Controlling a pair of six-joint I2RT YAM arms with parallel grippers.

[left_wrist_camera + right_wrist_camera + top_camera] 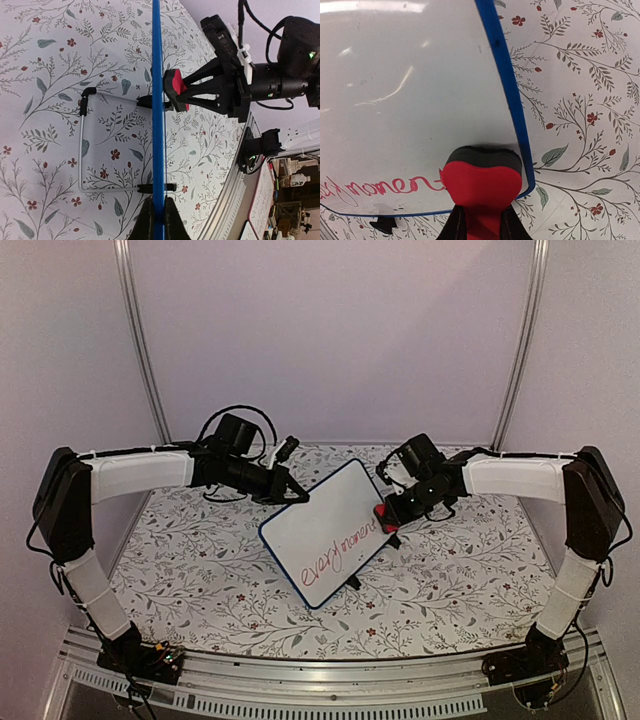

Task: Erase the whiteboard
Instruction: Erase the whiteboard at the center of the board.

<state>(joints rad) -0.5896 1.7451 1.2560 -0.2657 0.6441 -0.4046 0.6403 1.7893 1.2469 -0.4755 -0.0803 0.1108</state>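
Rail (330, 685) and two arm bases line the near edge of the flower-patterned counter (190, 580). Just beyond, at mid-counter, the whiteboard (320, 525) stands tilted, its near corner low and a small black foot (353, 583) showing beside it. A bent wire stand (82, 150) reaches out across the counter behind it. Red handwriting (340, 555) runs along the lower edge of the white face; the rest of the face looks bare.

At the far end of that line, the right gripper (481, 227) has its jaws closed almost tight on the stem of a red eraser (482, 180). The eraser's dark pad meets the board just inside the rounded corner of the blue frame. Farther back, the left gripper (158, 220) has its jaws pinched fully onto the thin blue frame at the board's upper edge. Plain pale wall panels (330, 330) close the scene.

The board appears light and rigid, with a slick face that offers no purchase, so the narrow frame is likely the only sound place to hold it. Propped on a slim stand and small feet, it would probably skid or tip under a sideways wipe. A firm hold on the edge opposite the eraser's push looks necessary. The pad seems soft enough to press flat without marking the surface, though too much pressure could flex the board against its stand.
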